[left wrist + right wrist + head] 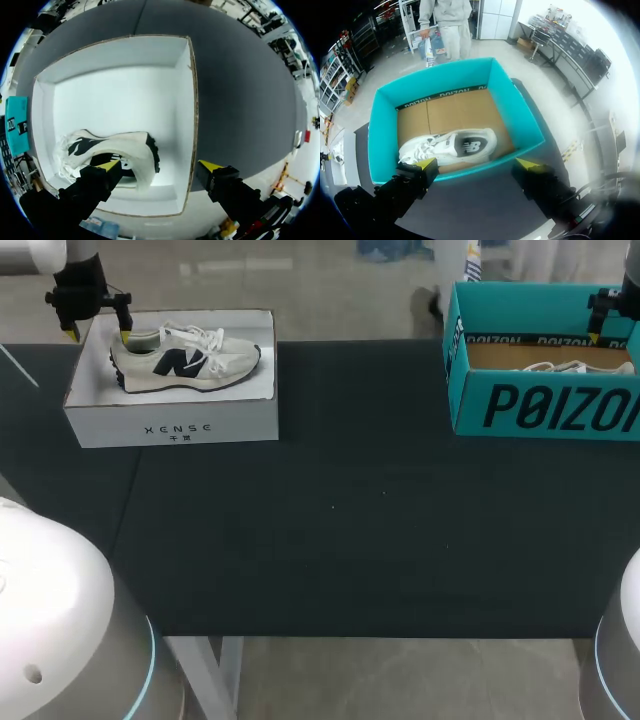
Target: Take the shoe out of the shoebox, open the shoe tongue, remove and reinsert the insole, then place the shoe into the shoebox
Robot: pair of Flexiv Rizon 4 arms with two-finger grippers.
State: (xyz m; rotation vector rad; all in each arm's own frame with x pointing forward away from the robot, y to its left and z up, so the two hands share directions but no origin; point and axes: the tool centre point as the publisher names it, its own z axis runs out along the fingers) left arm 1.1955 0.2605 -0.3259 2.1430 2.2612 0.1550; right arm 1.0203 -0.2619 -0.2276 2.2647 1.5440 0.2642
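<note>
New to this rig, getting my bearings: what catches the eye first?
Two open boxes sit at the far corners of the table: a white shoebox on the left holding a pale sneaker, a teal shoebox on the right holding a second sneaker. An open claw hangs over each: the left claw by the pale sneaker's heel, the right claw above the teal shoebox.

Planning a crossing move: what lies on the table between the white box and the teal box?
Nothing. The head view shows bare table between the white box and the teal box.
</note>
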